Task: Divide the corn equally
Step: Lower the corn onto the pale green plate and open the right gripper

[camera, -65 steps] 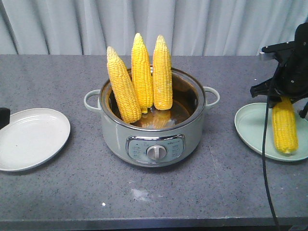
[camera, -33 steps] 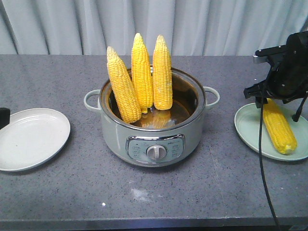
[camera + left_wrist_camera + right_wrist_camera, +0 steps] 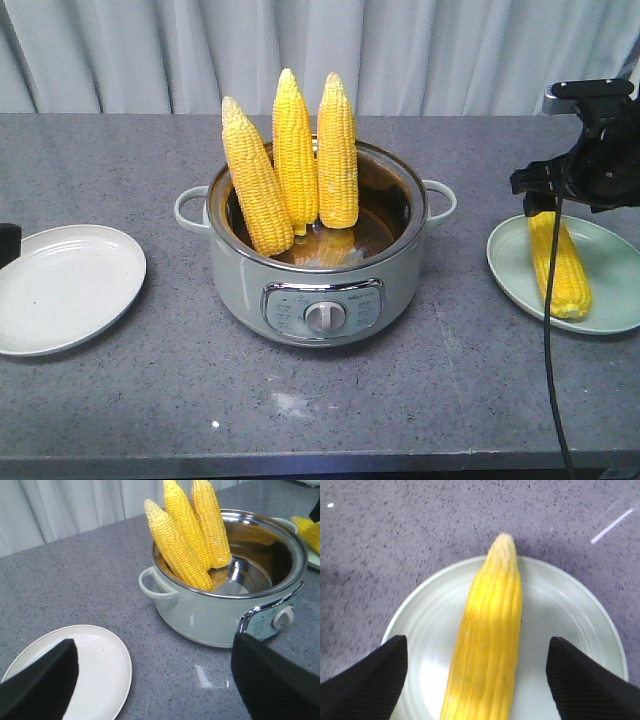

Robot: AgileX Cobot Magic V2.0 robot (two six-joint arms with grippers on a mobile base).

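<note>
Hovering at the frame's right edge, the right gripper (image 3: 477, 640) had its jaws spread clear either side of one corn cob (image 3: 560, 265), which lay on the pale green plate (image 3: 612, 300). Three more cobs (image 3: 295, 165) stood tip-up in the electric pot (image 3: 315, 275) at centre; the left gripper (image 3: 155, 640), jaws also spread, hung near the white plate (image 3: 70, 285) at left.

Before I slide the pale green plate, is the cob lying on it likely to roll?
Probably. The cob is round and tapered, lying loose on the shallow plate, with the right hand open and clear of it, so a jolt could roll it. Its glossy kernels look slick, and the low rim may not stop it.
</note>
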